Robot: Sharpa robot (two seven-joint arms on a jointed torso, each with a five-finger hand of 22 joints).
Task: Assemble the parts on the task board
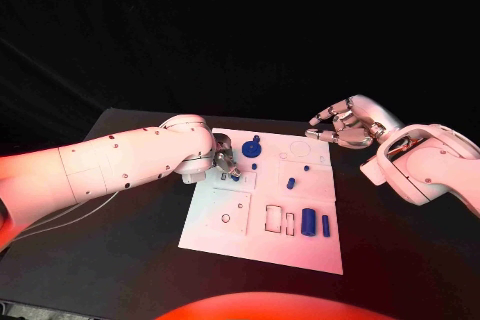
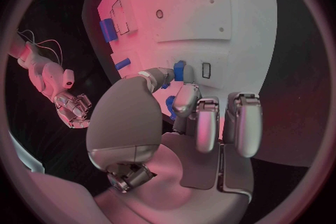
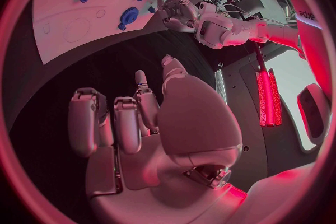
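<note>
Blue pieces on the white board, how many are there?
7: a round one near the far edge, a small one below it, two mid-board, two side by side nearer, one at the left hand's fingertips. Others may be hidden.

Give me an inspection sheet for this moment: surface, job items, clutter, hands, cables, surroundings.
Surface: black table, with the white task board in the middle.
Job items: blue round part near the board's far edge; small blue peg mid-board; two blue blocks near the right edge.
Clutter: nothing seen.
Hands: left hand is over the board's far left area, its fingers pinching a small blue part; right hand is off the board's far right corner, fingers curled, holding nothing.
Cables: pale cable trails along the left arm.
Surroundings: black backdrop behind the table.
</note>
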